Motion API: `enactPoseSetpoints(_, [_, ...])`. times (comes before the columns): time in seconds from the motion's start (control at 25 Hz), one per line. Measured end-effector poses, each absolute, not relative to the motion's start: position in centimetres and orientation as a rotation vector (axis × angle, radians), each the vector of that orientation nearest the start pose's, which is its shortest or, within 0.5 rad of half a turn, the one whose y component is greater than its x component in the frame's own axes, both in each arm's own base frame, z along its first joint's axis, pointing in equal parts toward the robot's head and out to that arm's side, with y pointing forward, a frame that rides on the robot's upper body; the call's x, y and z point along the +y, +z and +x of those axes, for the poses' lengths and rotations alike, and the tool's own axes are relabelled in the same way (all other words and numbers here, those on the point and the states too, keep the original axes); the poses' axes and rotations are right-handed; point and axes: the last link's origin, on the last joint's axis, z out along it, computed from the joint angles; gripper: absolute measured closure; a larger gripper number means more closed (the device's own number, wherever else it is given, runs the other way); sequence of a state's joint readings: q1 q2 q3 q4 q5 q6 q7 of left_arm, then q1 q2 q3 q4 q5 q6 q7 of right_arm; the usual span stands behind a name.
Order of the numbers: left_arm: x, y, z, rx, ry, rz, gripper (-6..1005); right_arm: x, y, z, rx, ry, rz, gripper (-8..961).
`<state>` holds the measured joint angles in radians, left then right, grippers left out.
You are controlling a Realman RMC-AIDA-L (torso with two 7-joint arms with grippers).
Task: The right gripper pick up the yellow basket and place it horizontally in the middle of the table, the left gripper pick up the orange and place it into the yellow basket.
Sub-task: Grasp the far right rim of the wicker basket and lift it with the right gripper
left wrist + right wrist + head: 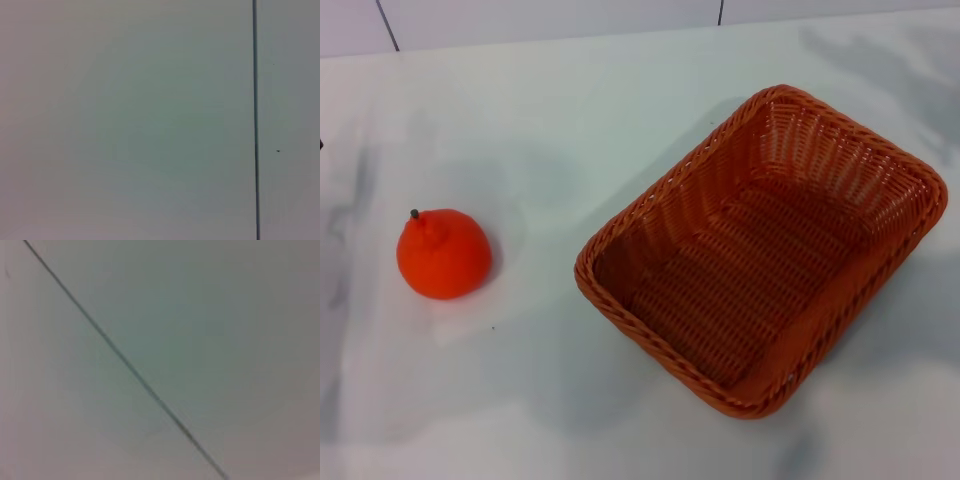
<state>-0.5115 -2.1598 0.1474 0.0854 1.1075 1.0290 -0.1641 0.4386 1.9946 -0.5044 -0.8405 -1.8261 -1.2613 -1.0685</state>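
The yellow basket (765, 250), an orange-brown woven wicker basket with a braided rim, sits on the white marbled table (550, 130) at the centre right, turned at an angle, and it is empty. The orange (443, 254), bright with a knob top and a small dark stem, rests on the table at the left, apart from the basket. Neither gripper shows in any view. Both wrist views show only a pale flat surface with one thin dark line.
The table's far edge meets a light tiled wall (550, 20) at the top of the head view. Bare table lies between the orange and the basket and along the front.
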Motion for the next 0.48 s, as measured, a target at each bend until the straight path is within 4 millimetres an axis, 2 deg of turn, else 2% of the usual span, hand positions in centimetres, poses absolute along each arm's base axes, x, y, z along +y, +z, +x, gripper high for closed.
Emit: enactPoseSetpoints(0.48, [34.0, -0.2, -36.0, -0.648, -0.504, -1.466, 99, 38.0, 13.5, 29.8, -2.080, -0.694, -1.660, 37])
